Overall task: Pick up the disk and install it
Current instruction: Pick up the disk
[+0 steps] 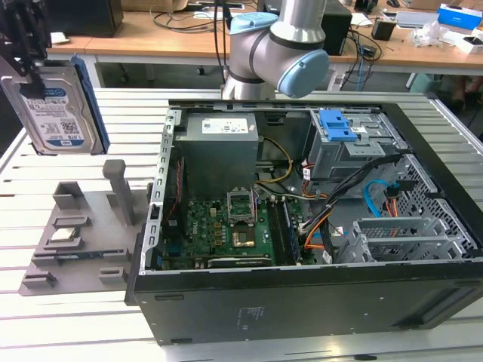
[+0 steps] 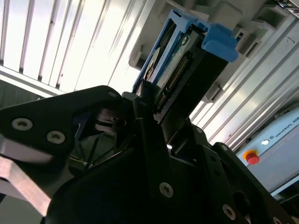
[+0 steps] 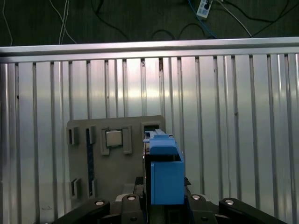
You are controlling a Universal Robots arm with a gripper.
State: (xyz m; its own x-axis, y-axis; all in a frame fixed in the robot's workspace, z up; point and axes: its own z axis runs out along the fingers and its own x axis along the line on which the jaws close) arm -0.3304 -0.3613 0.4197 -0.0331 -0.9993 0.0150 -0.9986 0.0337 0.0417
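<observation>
Hand aloft at the exterior view's left, tight on the disk.

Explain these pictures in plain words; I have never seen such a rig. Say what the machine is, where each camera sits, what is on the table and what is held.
The machine is a jointed robot arm with a gripper, a clamp, at its end. The exterior view comes from a camera standing off the arm; both wrist views come from cameras riding on the arm. On the slatted metal table stand an open computer case and, at the exterior view's left, a grey parts holder with a small square processor chip in it. The gripper is shut on the disk, a silver hard drive in a blue frame, and holds it in the air above the holder.
</observation>
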